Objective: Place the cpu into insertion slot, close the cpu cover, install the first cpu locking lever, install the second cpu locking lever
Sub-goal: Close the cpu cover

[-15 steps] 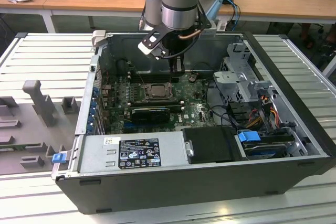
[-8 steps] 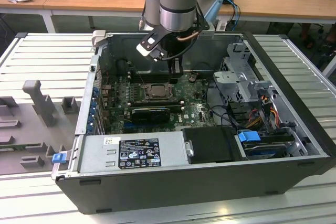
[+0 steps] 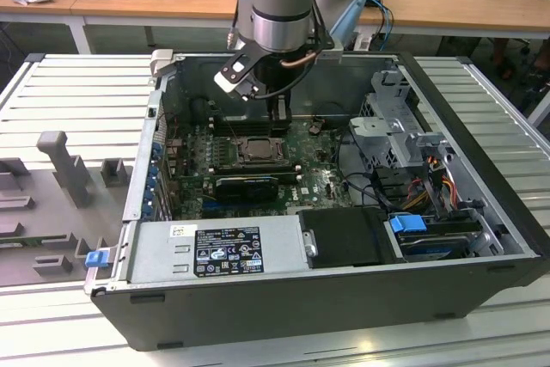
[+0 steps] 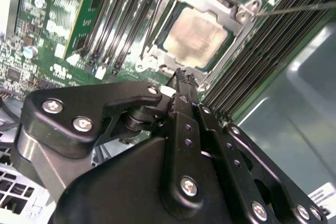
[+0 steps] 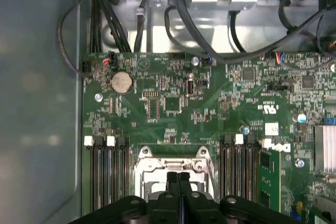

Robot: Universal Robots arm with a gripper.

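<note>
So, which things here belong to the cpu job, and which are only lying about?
Job: cpu, cpu cover, locking lever, gripper.
Lying about: power supply box, coin battery, memory slots, blue clip.

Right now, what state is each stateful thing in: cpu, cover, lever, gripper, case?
cpu: seated in the insertion slot, metal top up.
cpu cover: down flat over the cpu.
locking lever: thin rod standing raised at an angle from the socket's corner; not latched.
gripper: shut, nothing held, tips near the cover's edge.
computer case: side open.
</note>
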